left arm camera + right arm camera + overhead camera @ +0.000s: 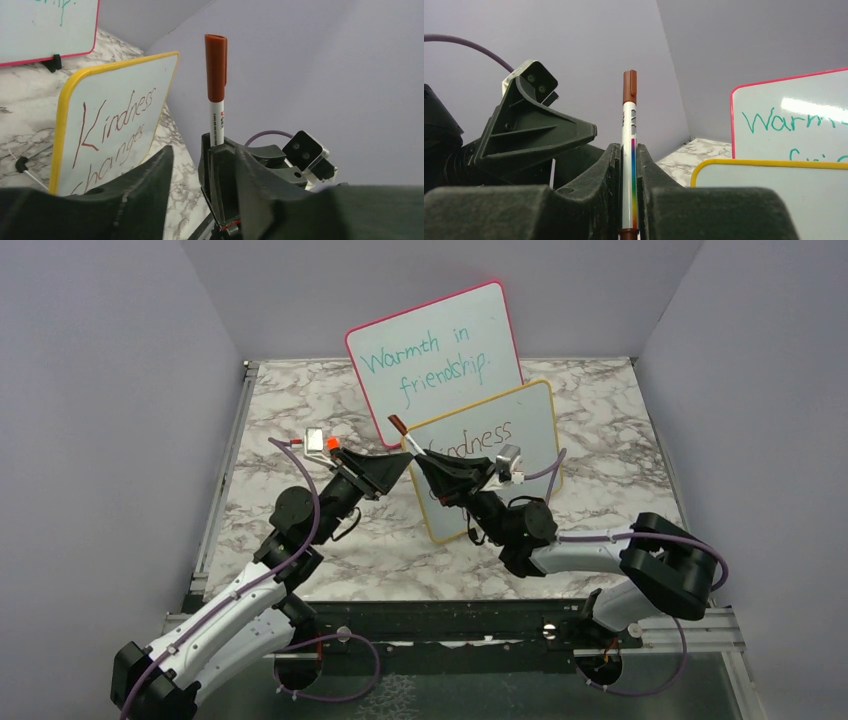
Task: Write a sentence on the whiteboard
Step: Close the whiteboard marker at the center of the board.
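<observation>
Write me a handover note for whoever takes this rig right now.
Left gripper: open, holding nothing, close beside the marker.
Right gripper: shut on the marker, cap on.
Whiteboard: standing on the table, in front of the pink-framed board.
Done: the sentence reads "Kindness changes"; anything lower is hidden by the grippers.
Left: check the last line, then probably set the marker down.
</observation>
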You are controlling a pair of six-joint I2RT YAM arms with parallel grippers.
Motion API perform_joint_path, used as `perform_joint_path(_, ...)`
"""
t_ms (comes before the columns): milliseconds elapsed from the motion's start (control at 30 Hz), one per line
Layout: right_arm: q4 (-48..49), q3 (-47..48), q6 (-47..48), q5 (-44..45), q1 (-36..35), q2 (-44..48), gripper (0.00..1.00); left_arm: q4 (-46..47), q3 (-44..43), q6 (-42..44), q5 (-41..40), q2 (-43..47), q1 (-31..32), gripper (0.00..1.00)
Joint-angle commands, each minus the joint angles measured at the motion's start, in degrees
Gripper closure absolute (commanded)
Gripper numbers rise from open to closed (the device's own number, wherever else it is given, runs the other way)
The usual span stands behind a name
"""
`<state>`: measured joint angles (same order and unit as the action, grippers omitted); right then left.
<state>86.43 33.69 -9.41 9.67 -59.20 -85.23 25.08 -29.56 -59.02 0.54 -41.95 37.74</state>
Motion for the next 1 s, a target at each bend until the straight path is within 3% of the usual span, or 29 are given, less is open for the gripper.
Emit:
perform_joint_path(0,1.0,-1.9,0.4,0.9,0.0,3.1,0.99,-1.7,-1.6,2.5,1.3,1.4,-0.1,0.42)
perform_joint_path(100,-0.1,-2.8,0.4,-0.3,0.0,3.8,0.99,-2.3,-2.8,3.3,0.7,1.5,-0.4,0.3)
perform_joint_path(500,-2.5,-4.2,-2.3,-5.8,0.0,4.4,0.99,-2.2,-6.5,3.4,-0.1,-0.6,-2.6,0.28)
perform_joint_path(833,-4.0,-4.9,-4.2,-8.8,0.0,6.1,0.99,0.2,-6.1,0.2,0.5,-3.2,-4.8,0.52)
perform_joint_path(967,-4.1,-4.7,-5.4,-8.9,0.0,5.9,0.99,2.0,-5.6,-0.7,2.4,-4.1,-4.8,0.74)
